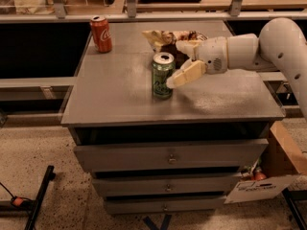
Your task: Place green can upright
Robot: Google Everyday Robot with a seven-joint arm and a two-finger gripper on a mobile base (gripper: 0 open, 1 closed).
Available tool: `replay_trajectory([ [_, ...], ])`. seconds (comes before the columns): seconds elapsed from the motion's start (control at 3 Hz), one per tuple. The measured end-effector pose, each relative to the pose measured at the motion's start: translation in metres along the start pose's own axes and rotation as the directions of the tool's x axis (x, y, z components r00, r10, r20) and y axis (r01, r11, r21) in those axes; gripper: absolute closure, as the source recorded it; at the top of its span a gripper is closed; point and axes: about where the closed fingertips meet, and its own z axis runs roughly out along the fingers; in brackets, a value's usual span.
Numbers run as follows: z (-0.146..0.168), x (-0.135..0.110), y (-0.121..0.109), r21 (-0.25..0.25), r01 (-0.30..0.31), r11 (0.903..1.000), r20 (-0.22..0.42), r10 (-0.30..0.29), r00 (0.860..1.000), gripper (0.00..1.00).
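The green can point(162, 75) stands upright near the middle of the grey cabinet top point(120, 95), its silver top rim facing up. My gripper point(179, 64) is just to the right of the can, at the end of the white arm that reaches in from the right. Its fingers are open. The near finger point(188, 73) points down-left with its tip beside the can's right side. The far finger point(188, 46) lies up and to the right of the can. The can is not clamped between them.
An orange-red soda can point(101, 33) stands upright at the far left corner of the top. A crumpled snack bag point(165, 36) lies behind the green can. The cabinet has drawers point(168, 158) below. A cardboard box point(283, 166) sits on the floor at the right.
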Motion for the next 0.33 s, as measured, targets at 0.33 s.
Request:
replay_trajectory([
  [0.33, -0.0007, 0.0001, 0.0, -0.001, 0.0, 1.0, 0.0, 0.0, 1.0, 0.0],
])
